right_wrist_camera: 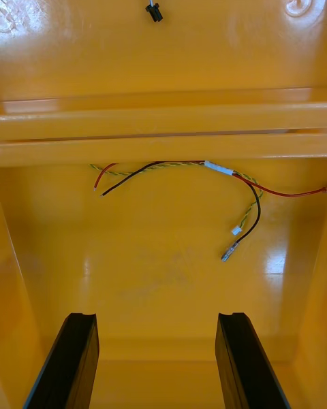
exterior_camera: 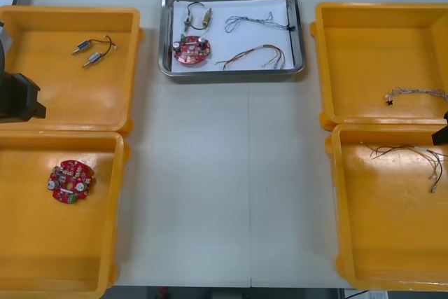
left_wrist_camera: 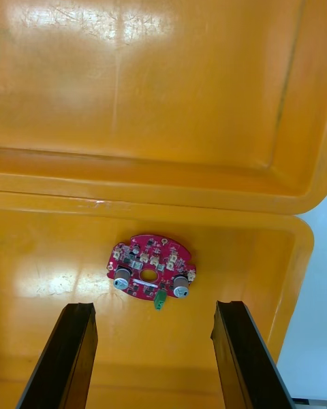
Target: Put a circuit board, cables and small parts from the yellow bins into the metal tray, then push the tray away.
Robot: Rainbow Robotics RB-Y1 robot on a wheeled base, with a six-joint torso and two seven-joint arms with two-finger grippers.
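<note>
left gripper (left_wrist_camera: 153,307): i see it high over a yellow bin (left_wrist_camera: 54,246), jaws apart, empty, round red circuit board (left_wrist_camera: 151,276) just ahead.
right gripper (right_wrist_camera: 157,316): jaws apart, empty, facing a red and yellow cable (right_wrist_camera: 170,164).

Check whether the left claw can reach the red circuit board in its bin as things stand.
Probably yes. The left claw is open, and the circuit board lies flat in the yellow bin just ahead of it, with nothing between.

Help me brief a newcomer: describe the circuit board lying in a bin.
On the robot's left, take the nearer yellow bin. A round red circuit board lies alone on its floor, ahead of the open left claw. The other board sits in the metal tray among cables.
</note>
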